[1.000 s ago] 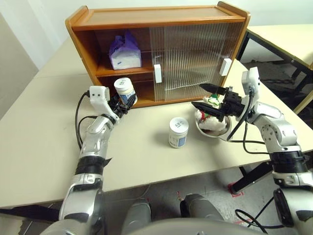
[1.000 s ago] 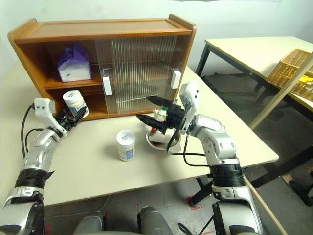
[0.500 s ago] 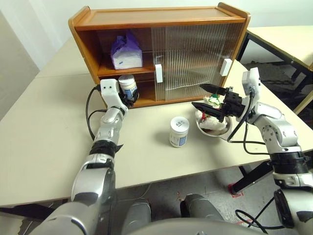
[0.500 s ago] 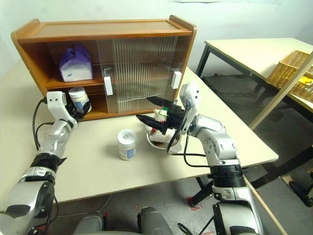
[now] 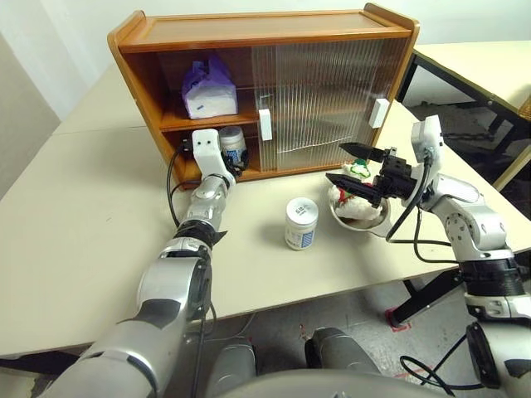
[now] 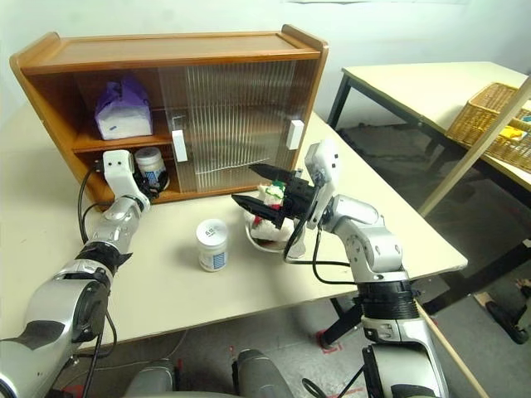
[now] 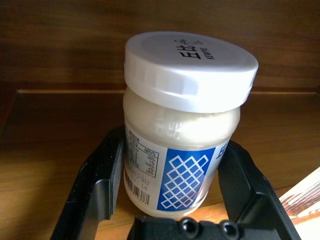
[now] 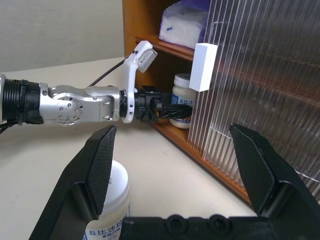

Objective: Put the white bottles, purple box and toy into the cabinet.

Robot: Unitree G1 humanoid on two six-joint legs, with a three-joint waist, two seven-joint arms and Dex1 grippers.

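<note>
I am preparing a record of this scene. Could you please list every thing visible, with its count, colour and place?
cabinet: one, orange-brown, at the back of the table, left side open.
purple box: one, lavender and white, upper shelf.
white bottles: two; one in the lower shelf opening, one standing on the table.
toy: one, white with red and green, inside the bowl.
bowl: one, white, on the table beside the standing bottle.
table: one, beige.
basket: one, wicker, on a second table.
left end effector: black, shut on a bottle.
right end effector: black, open above the bowl.
</note>
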